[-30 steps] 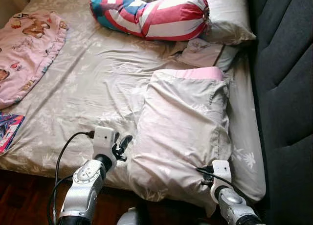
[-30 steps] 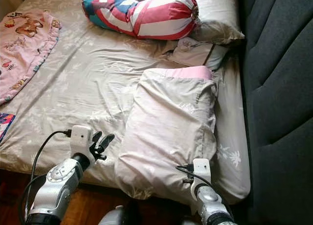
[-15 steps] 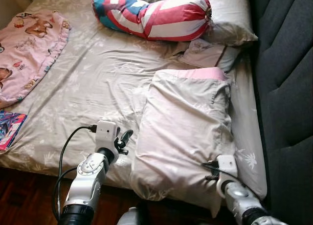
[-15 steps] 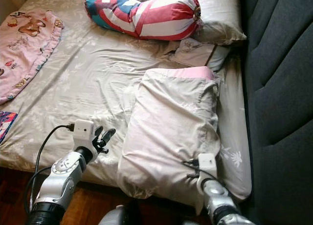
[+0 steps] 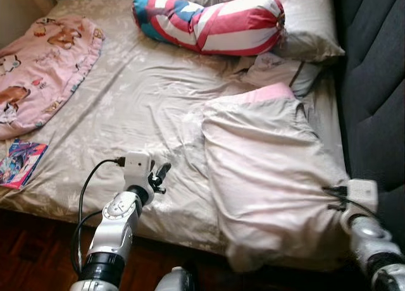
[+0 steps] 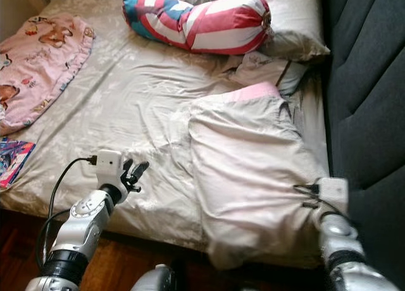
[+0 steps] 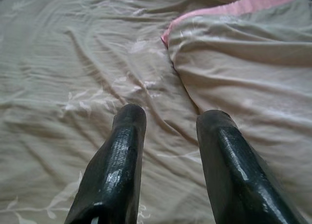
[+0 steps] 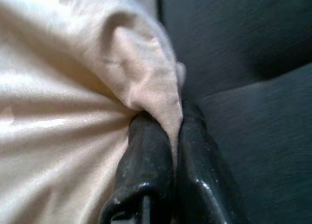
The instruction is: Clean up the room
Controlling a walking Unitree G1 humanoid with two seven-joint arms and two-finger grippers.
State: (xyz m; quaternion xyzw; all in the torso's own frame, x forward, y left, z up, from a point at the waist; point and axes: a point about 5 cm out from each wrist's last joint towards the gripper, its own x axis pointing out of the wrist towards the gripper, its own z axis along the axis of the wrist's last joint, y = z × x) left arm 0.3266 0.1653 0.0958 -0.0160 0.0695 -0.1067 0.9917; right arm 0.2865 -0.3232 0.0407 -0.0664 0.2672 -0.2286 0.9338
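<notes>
Ahead of the left tool point(image 5: 160, 177), whose fingers stand apart, the bed sheet point(image 5: 139, 101) lies bare and rumpled, leaving a broad lane toward the striped bolster point(image 5: 212, 22) far ahead. To its right the large pillow point(image 5: 269, 177) lies close by and blocks passage that way. Well to its left lie the pink blanket point(image 5: 41, 66) and a book point(image 5: 22, 164) near the bed's edge. The right tool point(image 8: 168, 151) is pinched on the pillow's corner, hard against the dark upholstered headboard point(image 5: 376, 82), with no room on its right. Beyond the pillow, a flat point(image 5: 285, 73), folded cloth lies in the gap before the bolster.
</notes>
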